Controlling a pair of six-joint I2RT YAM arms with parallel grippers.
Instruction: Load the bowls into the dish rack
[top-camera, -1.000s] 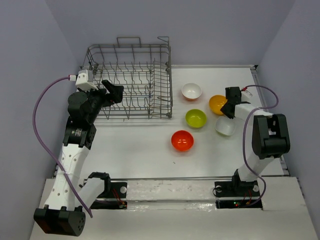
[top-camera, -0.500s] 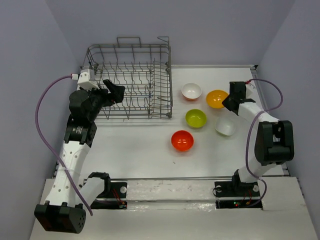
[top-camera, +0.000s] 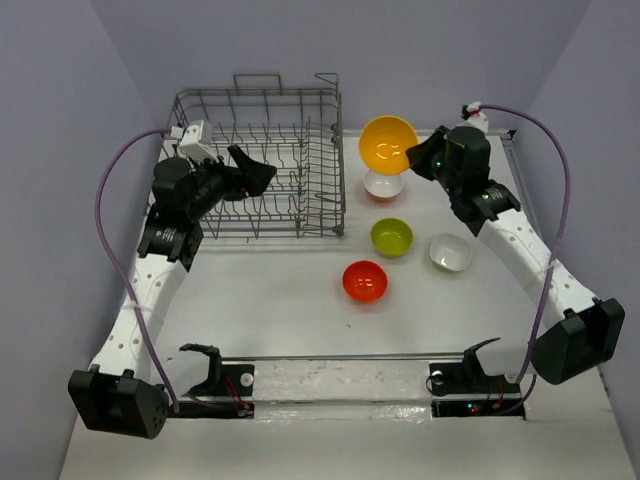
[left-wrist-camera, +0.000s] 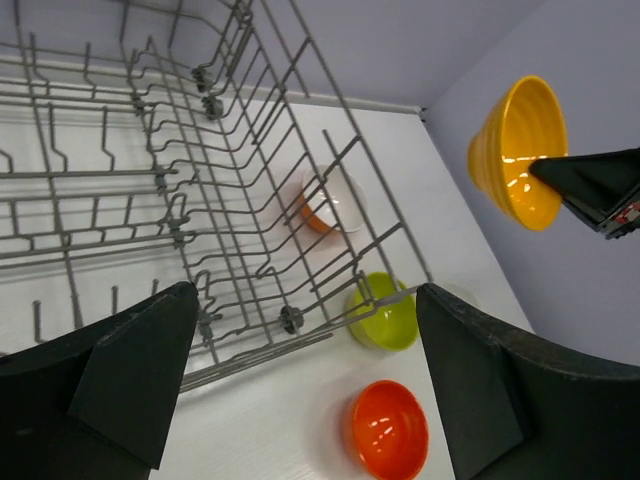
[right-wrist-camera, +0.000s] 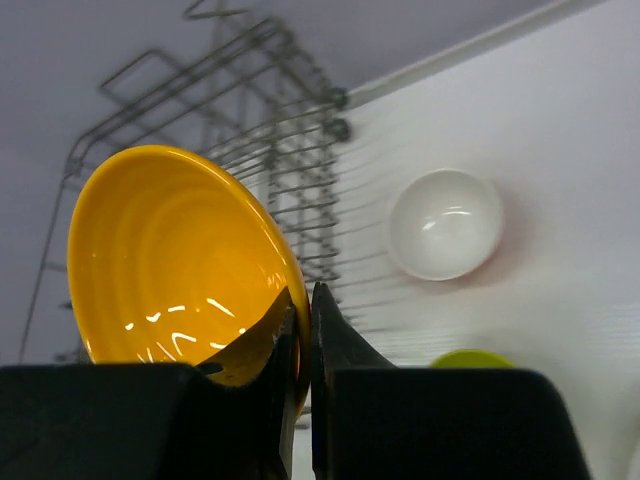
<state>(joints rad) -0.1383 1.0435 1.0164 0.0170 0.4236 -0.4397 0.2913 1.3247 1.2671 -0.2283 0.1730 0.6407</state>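
While the R gripper (right-wrist-camera: 305, 320) clamps the rim of the glossy yellow-orange round bowl (top-camera: 388, 140), jaws nearly together w/ only the bowl wall between them, the bowl hangs in the air off the white table (top-camera: 270, 300). It is tilted, inside facing the top cam. In top view it shows just R of the far-R corner of the large grey wire dish rack (top-camera: 322, 170), not over the rack.

L gripper (top-camera: 262, 175): fingers spread wide, nothing between them, hovering over the rack's interior. L wrist cam looks through the tines twd the bowls.

All five bowls are outside the rack. Four sit upright on the table, R of the rack, apart from each other:
- small white bowl w/ orange-red outside (top-camera: 383, 183): farthest back, near rack's R wall, just below the held bowl in top view.
- lime green bowl (top-camera: 391, 236): nearer, mid-group.
- plain white bowl (top-camera: 450, 251): R of the green one.
- red-orange bowl (top-camera: 364, 281): closest to the arm bases.
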